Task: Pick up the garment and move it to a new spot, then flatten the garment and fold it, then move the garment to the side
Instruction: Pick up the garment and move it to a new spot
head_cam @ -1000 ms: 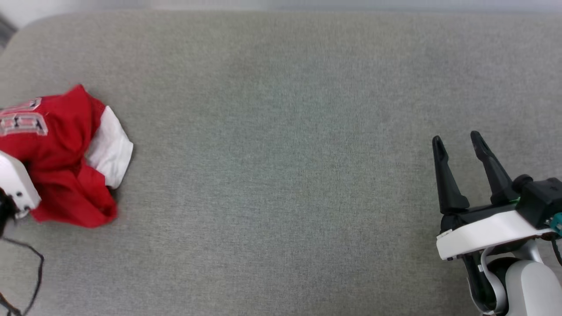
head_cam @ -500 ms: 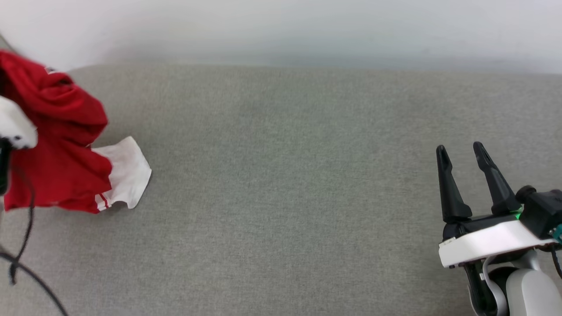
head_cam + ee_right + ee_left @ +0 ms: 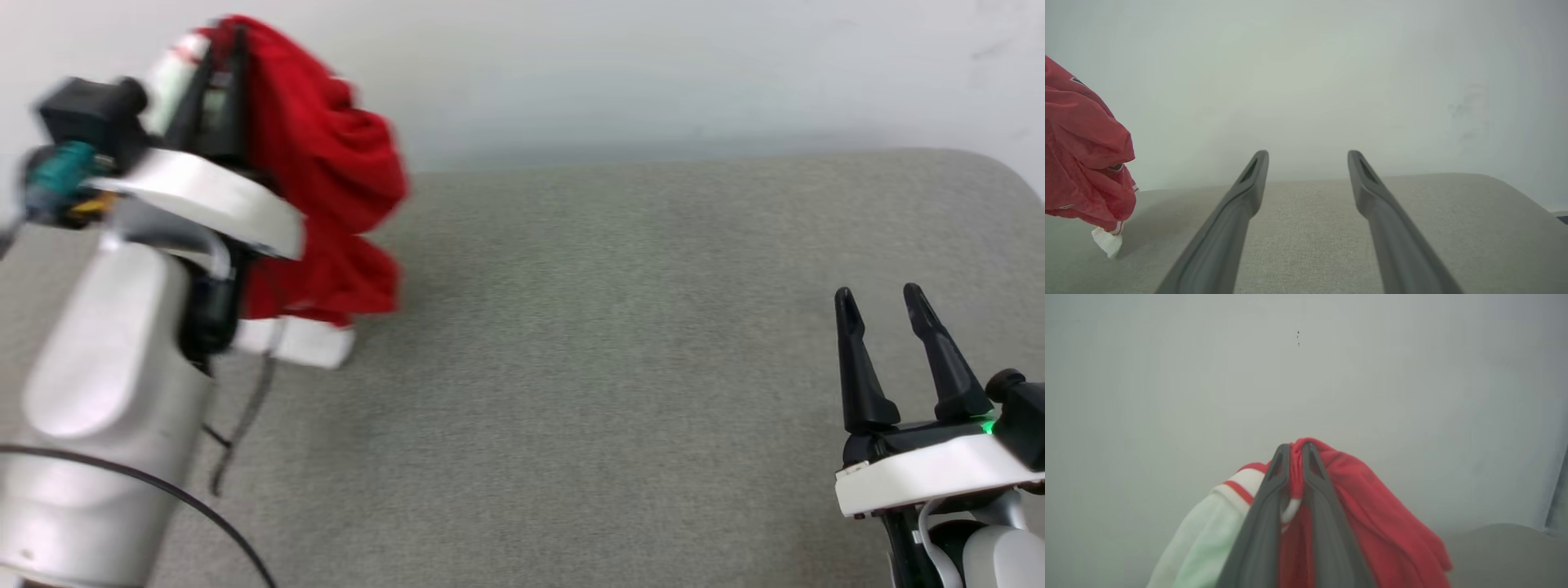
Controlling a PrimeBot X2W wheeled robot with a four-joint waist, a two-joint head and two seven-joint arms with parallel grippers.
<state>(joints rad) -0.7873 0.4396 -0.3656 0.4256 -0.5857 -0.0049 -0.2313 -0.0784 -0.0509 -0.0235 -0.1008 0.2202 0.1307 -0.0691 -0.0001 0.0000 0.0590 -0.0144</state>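
Blurred, bunched garment [image 3: 326, 163] — shape unclear

Soft, even, bright light, no glare. In the head view the left gripper [image 3: 227, 39] and the garment [image 3: 335, 180] are smeared by motion blur; a faint shadow lies beneath on the grey cushion [image 3: 612, 343].

We note the garment [image 3: 335, 180] at 10 o'clock, hanging from our left gripper [image 3: 227, 37] over the padded surface [image 3: 588, 367]. Our right gripper [image 3: 878, 292] sits at 4 o'clock, well apart, with the wall [image 3: 653, 65] behind.
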